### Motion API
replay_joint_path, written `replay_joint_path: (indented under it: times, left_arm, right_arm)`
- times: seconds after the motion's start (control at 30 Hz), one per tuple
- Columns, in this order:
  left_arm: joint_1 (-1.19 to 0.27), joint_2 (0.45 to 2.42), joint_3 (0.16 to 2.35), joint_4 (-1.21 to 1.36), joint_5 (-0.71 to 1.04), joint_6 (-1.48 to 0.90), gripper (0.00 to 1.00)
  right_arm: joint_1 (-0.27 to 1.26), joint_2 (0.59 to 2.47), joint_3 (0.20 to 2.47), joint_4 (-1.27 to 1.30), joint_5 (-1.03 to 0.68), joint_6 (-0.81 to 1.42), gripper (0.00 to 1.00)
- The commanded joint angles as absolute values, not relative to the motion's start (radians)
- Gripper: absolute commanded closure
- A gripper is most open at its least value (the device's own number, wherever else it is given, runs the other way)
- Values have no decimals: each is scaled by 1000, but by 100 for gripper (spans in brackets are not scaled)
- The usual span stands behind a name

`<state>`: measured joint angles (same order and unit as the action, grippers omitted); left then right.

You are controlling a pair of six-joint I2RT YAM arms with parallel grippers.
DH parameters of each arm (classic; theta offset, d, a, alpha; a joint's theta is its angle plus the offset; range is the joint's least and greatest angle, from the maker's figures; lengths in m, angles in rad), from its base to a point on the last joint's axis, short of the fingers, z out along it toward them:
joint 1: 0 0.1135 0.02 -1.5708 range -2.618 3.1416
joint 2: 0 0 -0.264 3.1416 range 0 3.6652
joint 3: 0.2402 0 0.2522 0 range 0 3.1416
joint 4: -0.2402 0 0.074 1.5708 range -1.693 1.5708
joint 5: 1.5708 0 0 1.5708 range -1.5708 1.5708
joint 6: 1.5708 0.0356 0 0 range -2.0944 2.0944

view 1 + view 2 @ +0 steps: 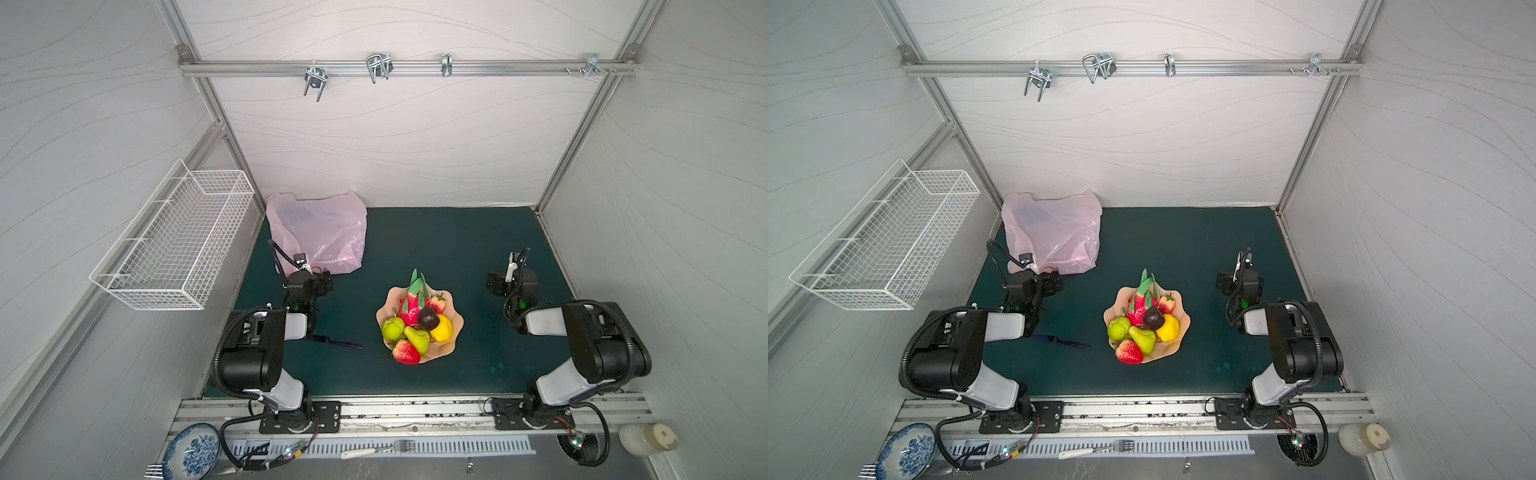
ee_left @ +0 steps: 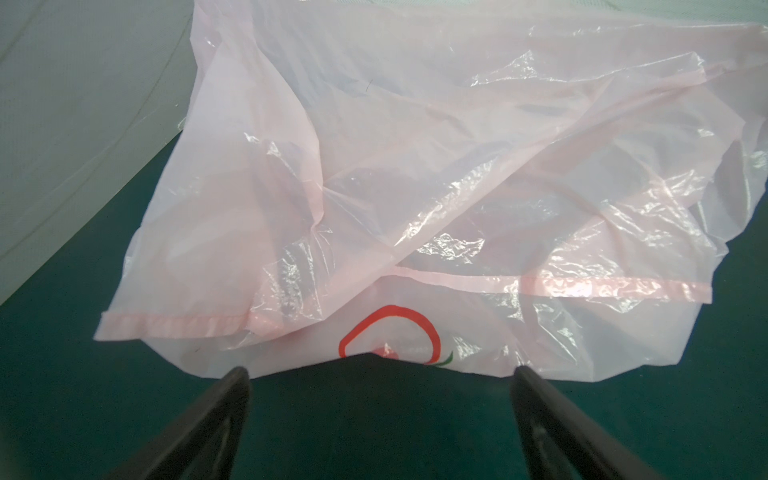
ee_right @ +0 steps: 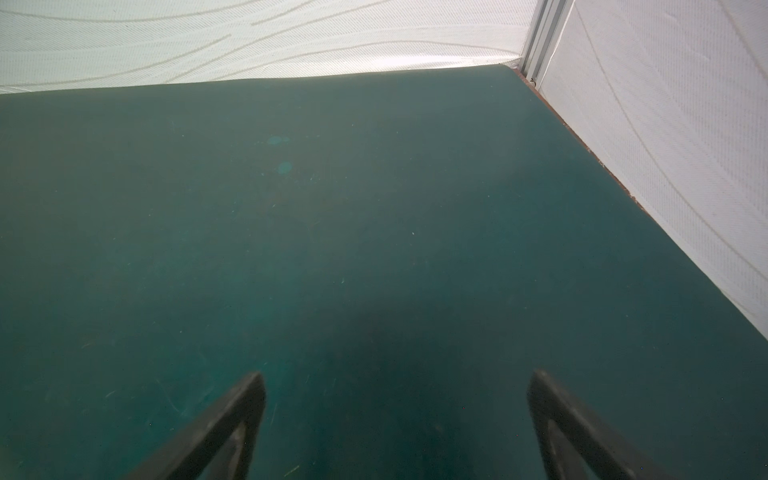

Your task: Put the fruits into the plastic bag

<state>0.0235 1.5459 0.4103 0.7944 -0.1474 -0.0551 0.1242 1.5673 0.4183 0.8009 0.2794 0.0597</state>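
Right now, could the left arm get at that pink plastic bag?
Probably yes: the left end effector hangs open just short of the plastic bag, with only bare green mat between them.

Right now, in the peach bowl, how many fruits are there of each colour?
Red or pink: 3 (dragon fruit, far strawberry, near strawberry)
Green: 2 (pear, knobbly fruit)
Yellow: 1 (lemon)
Dark brown: 1 (dark fruit)
Total: 7, all in the bowl

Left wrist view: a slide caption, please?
Open left gripper facing the crumpled pink plastic bag on the green mat.
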Motion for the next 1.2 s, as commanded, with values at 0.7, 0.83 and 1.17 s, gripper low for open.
replay_joint_path:
  times: [0.7, 0.83, 1.17]
  left_arm:
    - [-129, 982, 830, -336, -8, -443, 2]
    - [-203, 915, 857, -415, 43, -464, 2]
    - [-239, 805, 826, -513, 160, -465, 1]
  right_arm:
    - [135, 1015, 830, -310, -240, 335, 1]
    - [154, 987, 868, -425, -361, 320, 1]
    - [163, 857, 840, -574, -423, 305, 1]
